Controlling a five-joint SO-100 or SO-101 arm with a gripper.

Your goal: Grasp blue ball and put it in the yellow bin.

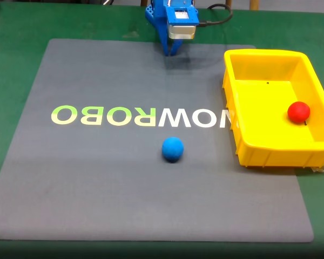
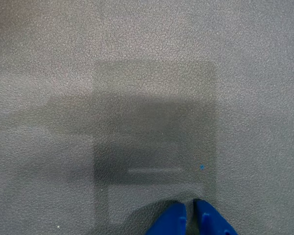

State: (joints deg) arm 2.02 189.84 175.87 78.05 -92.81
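The blue ball [image 1: 173, 149] rests on the grey mat [image 1: 97, 178], just below the printed letters and near the mat's middle. To its right stands the yellow bin [image 1: 235, 121], upright, with a red ball [image 1: 298, 111] inside against its right wall. My blue gripper [image 1: 171, 52] hangs at the far top edge of the mat, well away from the ball and left of the bin. In the wrist view its two blue fingertips [image 2: 173, 220] nearly touch above the bare mat [image 2: 137, 98], so the gripper [image 2: 189, 215] is shut with nothing in it.
The mat lies on a green table [image 1: 11, 43]. White and yellow-green lettering [image 1: 140, 115] runs across the mat. A black cable [image 1: 218, 19] trails from the arm at the top. Open mat spreads left of and in front of the ball.
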